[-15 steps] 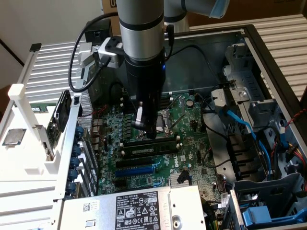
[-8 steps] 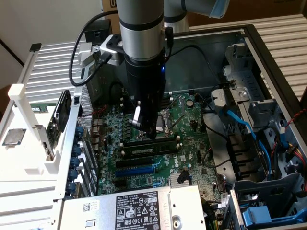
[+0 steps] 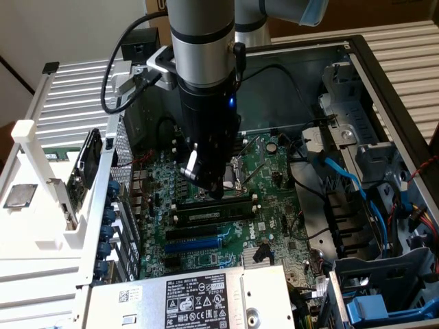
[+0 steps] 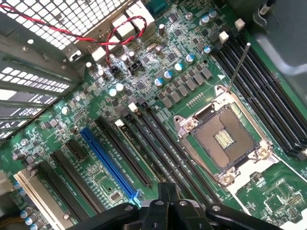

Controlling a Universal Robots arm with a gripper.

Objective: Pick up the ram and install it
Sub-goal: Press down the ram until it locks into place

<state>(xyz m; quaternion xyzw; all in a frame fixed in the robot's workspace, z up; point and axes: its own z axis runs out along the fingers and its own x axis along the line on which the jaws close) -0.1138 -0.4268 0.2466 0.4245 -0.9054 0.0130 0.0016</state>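
Observation:
The ram [image 3: 209, 213], a long dark stick with a small white label, stands on edge in a motherboard slot just in front of the CPU socket [image 3: 236, 173]. My gripper [image 3: 211, 192] hangs directly above it, close to the board, fingers shut with nothing between them. In the wrist view the shut fingertips [image 4: 165, 203] hover over the row of long black slots [image 4: 163, 153] beside the open CPU socket [image 4: 223, 136]. From this angle I cannot pick out the ram's top edge among those slots.
A blue expansion slot [image 3: 199, 242] [image 4: 108, 163] lies beyond the black slots. The power supply [image 3: 199, 298] sits at the case's near edge, with drive cages and blue cables [image 3: 346, 181] on the exterior view's right. Red and black wires [image 4: 115, 28] cross the rear grille.

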